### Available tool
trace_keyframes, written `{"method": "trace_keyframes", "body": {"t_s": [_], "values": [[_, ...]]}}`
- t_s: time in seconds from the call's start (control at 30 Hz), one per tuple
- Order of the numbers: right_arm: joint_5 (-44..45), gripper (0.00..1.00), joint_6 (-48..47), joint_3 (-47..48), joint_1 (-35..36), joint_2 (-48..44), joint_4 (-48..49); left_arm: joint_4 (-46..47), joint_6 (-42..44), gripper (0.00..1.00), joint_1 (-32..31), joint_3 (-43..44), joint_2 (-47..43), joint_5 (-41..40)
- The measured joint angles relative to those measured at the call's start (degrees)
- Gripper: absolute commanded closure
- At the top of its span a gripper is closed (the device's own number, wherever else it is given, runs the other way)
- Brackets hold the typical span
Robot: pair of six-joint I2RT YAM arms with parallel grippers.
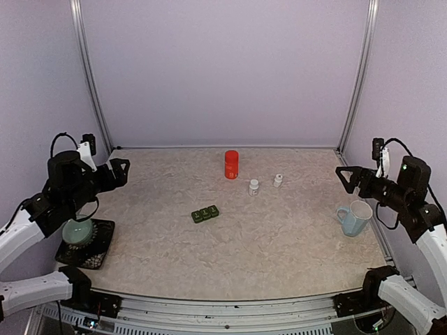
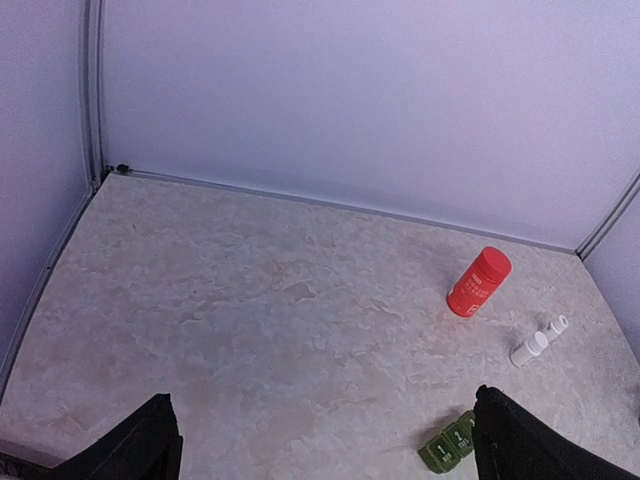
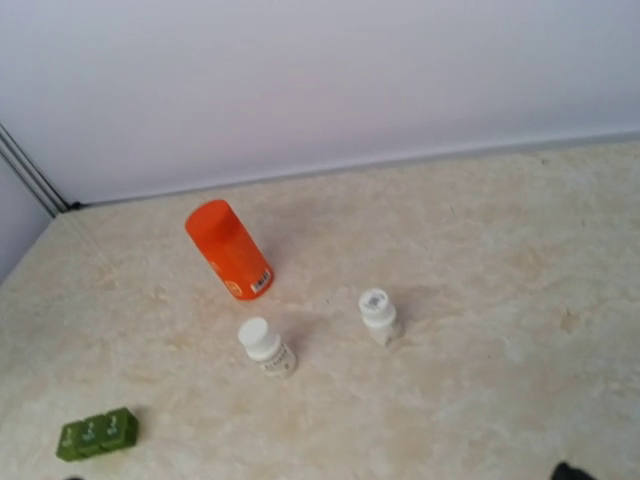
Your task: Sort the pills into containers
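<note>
The containers are a dark green strip of three joined compartments lying near the table's middle with lids down. The strip also shows in the left wrist view and in the right wrist view. Behind it stand a red bottle and two small white bottles. No pills show anywhere. My left gripper hangs open above the table's left edge, its fingers wide apart with nothing between them. My right gripper hangs open over the right edge, far from the bottles.
A pale blue mug stands at the right, just below my right gripper. A black mat with a pale green round object lies at the left front corner. Lilac walls close the back and both sides.
</note>
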Motion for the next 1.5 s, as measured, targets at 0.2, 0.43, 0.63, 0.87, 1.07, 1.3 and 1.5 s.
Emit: {"method": "trace_keyframes", "body": {"t_s": [0.2,0.43,0.63,0.87,1.07,1.3,1.5], "values": [[-0.55,0.0,1.18,0.0,0.0,2.84,0.37,2.16,0.04,0.01,-9.16,0.02,5.44,-5.42],[-2.1,0.0,1.46,-1.66,0.13,6.25,0.07,5.42,-0.44,0.01,-17.51,0.9,17.75,-10.73],[0.94,0.0,0.15,-1.64,2.45,7.5,-0.17,8.87,-0.85,0.01,-20.0,2.8,26.75,-11.52],[6.45,0.0,-0.52,-1.64,8.35,10.71,-0.28,11.5,-0.37,0.01,-24.15,9.51,35.95,-11.63],[10.12,0.0,-1.42,-1.64,12.07,13.22,-0.07,12.9,-0.17,0.01,-25.88,12.07,39.52,-10.36],[12.57,0.0,-2.36,-1.64,16.26,16.59,1.55,12.83,0.76,0.01,-27.26,14.82,44.37,-8.52],[13.22,0.0,-3.72,-1.64,19.45,19.28,3.34,12.87,5.55,0.01,-27.3,15.39,45.33,-6.88]]}}
